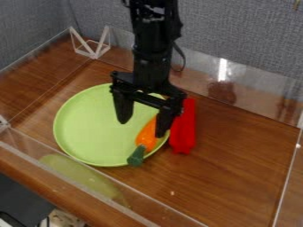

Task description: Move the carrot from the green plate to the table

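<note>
My gripper [143, 120] hangs with fingers spread wide above the carrot [148, 139], which lies on the right edge of the green plate [83, 124], just beside a red stick-shaped toy [185, 124] on the wooden table [243, 151].

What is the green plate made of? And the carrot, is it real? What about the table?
The green plate looks like smooth plastic: even lime colour, soft sheen. The carrot seems a toy, probably plastic or rubber, since its orange is flat and uniform; I can't be sure which. The table looks like varnished wood: brown grain lines and glossy reflections.
</note>
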Available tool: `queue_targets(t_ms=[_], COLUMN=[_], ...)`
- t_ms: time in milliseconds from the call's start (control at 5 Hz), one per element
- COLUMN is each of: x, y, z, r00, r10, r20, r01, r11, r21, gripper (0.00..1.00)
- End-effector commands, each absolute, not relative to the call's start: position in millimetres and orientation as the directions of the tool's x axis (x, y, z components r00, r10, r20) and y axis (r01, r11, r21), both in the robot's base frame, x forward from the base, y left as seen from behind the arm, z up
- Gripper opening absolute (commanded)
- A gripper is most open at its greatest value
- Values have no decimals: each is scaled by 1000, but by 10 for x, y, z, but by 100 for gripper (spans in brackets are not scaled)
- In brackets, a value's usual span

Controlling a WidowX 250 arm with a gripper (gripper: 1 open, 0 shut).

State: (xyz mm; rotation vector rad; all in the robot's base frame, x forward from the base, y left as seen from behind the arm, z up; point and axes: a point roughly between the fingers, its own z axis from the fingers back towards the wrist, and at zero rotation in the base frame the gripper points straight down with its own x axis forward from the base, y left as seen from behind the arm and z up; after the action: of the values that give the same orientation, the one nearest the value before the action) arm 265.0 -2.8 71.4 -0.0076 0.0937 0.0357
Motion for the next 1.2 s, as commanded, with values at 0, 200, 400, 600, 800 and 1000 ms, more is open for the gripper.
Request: queue_targets(t_ms=[0, 200, 400, 600, 800, 1000], x=[2707, 2751, 2779, 2784, 2741, 2723], y=[122, 49, -67, -164, -265, -298], z=[795, 701, 623, 547, 500, 472], r00=[993, 995, 996, 999, 1000, 999], r10=[99, 93, 83, 40, 24, 31], r20=[-67, -46, -31, -1, 19, 33], r01=[-99, -94, -83, -40, -24, -31], r11=[995, 996, 997, 999, 1000, 1000], r21=[-9, -10, -6, -6, -8, -4], gripper=[100, 100, 100, 100, 100, 100])
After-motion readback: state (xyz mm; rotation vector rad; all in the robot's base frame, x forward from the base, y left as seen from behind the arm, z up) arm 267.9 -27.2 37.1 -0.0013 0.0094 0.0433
